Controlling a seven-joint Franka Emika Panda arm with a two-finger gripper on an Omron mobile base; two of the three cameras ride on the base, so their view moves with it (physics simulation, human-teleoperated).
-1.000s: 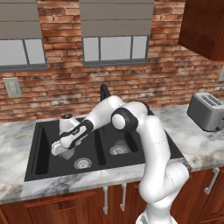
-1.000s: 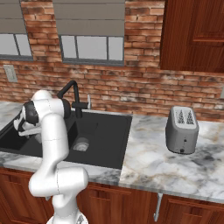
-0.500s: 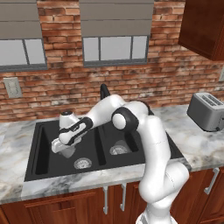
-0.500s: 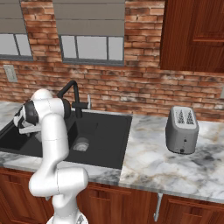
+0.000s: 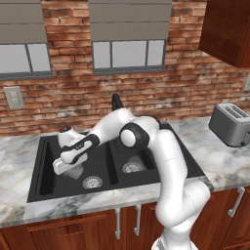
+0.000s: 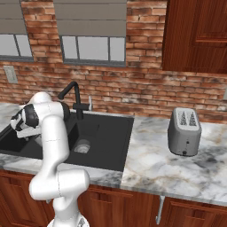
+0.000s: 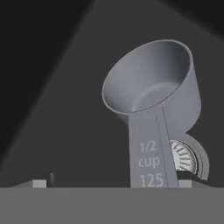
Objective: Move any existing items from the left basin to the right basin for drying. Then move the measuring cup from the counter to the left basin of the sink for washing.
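Meas. cup (image 7: 151, 94) sits in the left basin (image 5: 49, 166), bowl up, handle marked 1/2 cup running back toward the hand, drain (image 7: 186, 157) just beside it. Gripper (image 5: 68, 163) hangs low in that basin w/ jaws spread wide, nothing held; looks like release is done. Lift straight up so you don't catch the handle w/ a finger. Clear the basin wall before swinging toward the faucet (image 6: 73, 95). Right basin (image 5: 136, 161) holds a clear, glass-like item by its own drain.
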